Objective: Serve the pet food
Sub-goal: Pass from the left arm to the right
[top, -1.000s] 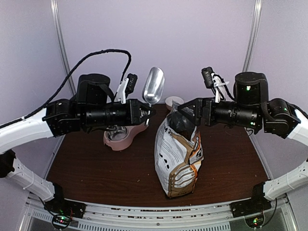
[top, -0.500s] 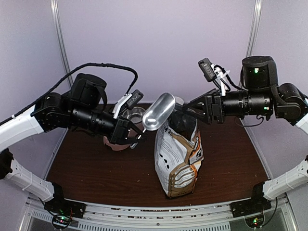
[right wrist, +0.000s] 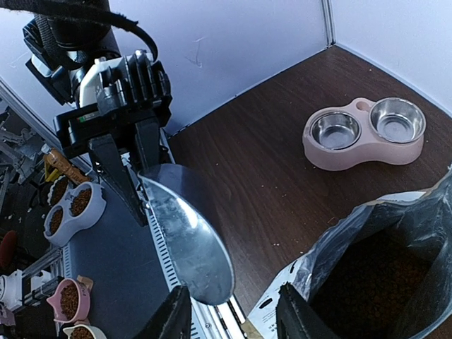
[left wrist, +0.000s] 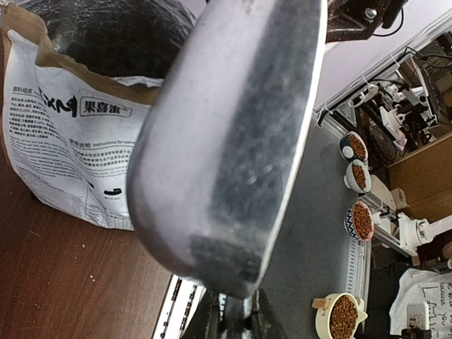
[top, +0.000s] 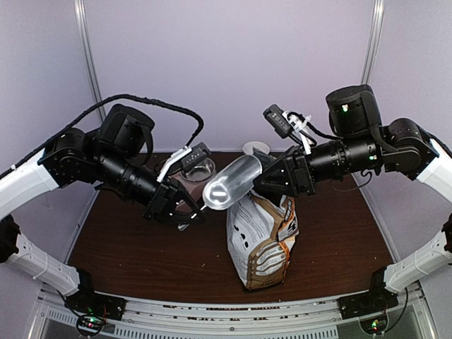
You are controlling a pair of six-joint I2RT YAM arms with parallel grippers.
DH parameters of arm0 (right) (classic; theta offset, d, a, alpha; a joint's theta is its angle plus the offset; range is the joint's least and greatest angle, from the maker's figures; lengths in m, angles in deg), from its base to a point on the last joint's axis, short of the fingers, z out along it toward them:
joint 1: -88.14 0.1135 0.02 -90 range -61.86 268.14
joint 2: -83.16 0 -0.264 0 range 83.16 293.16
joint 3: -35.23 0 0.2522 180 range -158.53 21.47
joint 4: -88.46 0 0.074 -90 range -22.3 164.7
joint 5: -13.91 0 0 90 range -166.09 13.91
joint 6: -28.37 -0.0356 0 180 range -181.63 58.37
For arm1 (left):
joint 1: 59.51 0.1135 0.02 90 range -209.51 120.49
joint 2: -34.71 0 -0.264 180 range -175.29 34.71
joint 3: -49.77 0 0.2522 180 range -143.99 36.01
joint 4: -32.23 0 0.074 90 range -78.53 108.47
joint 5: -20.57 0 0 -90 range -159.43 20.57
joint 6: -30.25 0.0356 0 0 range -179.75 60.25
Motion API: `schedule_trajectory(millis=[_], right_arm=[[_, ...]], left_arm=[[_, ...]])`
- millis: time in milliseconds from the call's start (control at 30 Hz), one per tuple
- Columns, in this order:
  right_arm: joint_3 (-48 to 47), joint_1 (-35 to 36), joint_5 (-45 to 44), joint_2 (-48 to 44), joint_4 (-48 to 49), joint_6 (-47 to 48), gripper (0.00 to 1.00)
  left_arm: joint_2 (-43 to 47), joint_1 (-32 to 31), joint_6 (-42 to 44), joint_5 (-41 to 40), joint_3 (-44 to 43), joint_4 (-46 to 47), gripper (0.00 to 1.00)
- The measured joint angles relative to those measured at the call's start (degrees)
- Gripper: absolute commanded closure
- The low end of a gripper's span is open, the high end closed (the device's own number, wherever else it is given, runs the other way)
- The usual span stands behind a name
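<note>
The white-and-brown bag stands upright mid-table with its top open. Pet food shows dimly as dark brown kibble inside its silver-lined mouth. My left gripper is shut on the handle of a metal scoop. The scoop is tilted, and its empty bowl points toward the bag's mouth from the left. My right gripper hovers at the bag's top rim, jaws apart, with nothing between them. The scoop's tip lies just ahead of its fingers.
A pink double-bowl feeder with two empty steel bowls sits at the back left of the brown table, mostly hidden behind my left arm in the top view. A white cup stands at the back. Bowls of kibble sit beyond the table.
My left arm has swung the scoop down from upright and tipped it toward the bag's mouth. The right gripper has moved left to the bag's top, and its jaws have narrowed.
</note>
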Motion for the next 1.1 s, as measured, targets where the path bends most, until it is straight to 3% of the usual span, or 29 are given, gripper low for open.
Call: schedule_trajectory(millis=[300,633,800,1100], right_arm=[[-0.02,0.00,4.02,0.44,0.61,-0.02,0.53],[-0.02,0.00,4.48,0.44,1.16,-0.02,0.84],[-0.02,0.02,4.63,0.44,1.36,0.00,0.91],[0.28,0.02,5.70,0.44,1.33,0.98,0.90]], left_arm=[[-1.46,-0.07,1.70,0.83,-0.61,-2.03,1.00],[-1.77,-1.27,3.19,1.57,-0.66,-3.15,1.00],[-1.88,-2.45,3.63,1.70,-1.05,-3.96,1.00],[-2.21,-2.45,4.15,1.46,-1.25,-4.57,1.00]])
